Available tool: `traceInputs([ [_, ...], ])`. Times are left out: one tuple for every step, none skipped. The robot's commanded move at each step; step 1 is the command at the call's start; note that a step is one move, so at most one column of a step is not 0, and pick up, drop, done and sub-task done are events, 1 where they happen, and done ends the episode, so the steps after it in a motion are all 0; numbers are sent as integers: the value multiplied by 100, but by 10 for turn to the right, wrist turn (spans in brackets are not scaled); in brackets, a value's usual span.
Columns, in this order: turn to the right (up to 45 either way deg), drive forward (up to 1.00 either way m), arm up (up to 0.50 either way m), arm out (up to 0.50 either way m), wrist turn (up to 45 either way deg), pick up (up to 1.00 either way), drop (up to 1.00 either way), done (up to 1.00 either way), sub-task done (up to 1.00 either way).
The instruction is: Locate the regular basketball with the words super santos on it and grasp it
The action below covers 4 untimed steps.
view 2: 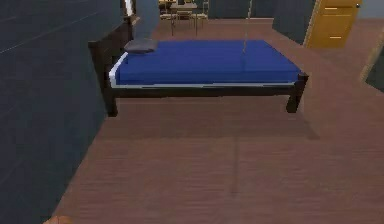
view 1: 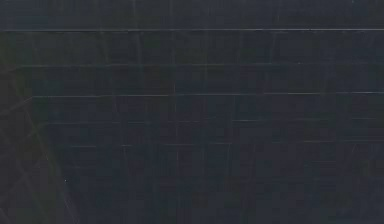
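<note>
1. The forward view faced a dark blue-grey wall (view 1: 200, 110) at close range, crossed by faint pale lines.
2. In the arm side view a bed (view 2: 200, 62) with a blue cover and a dark wooden frame stood on a brown plank floor (view 2: 220, 160). A grey pillow (view 2: 140, 46) lay at its head, and a yellow door (view 2: 332, 22) stood beyond its foot.
3. Where the basketball lay could not be told. The only hint was a small orange-brown patch (view 2: 60, 219) at the arm side view's bottom edge, low on the left beside the dark wall. It was too small to name as a ball.
4. The tool's state could not be told from these pictures.
5. As a judgement from the task alone, a regular basketball would be light for its bulk and firm with air. It would have a slight give under pressure and would not be fragile.
6. Its pebbled skin should grip well, but its roundness meant it would likely roll away from a one-sided nudge.
7. The best hold would probably be across its widest middle, with the fingers on opposite sides. A hold nearer the top would tend to squeeze the ball out.
</note>
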Motion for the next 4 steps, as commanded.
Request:
traceInputs([
  [0, 20, 0, 0, 0, 0, 0, 0, 0],
  [-360, 0, 0, 0, 0, 0, 0, 0, 0],
  [0, 0, 18, 0, 0, 0, 0, 0, 0],
  [0, 0, 0, 48, 0, 0, 0, 0, 0],
])
